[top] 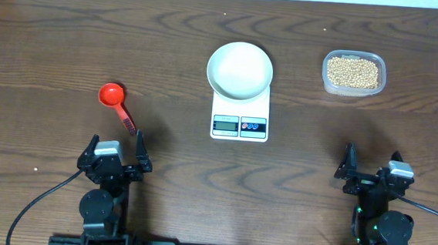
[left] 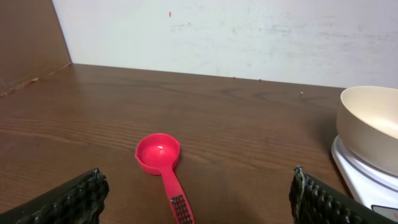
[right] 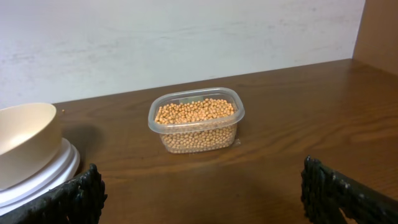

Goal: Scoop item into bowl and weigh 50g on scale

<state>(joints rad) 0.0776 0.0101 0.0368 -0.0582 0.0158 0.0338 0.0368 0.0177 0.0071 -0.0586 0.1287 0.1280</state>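
Both claws are standing spread wide and gripping nothing at the bottom of the overhead frame, the left claw just below the handle tip of a red scoop, the right claw at lower right. The white scale is lying at centre, its long axis running top to bottom, its display facing the lower edge, the bowl sitting on its upper end. The beans are filling a clear tub at upper right of the desk.
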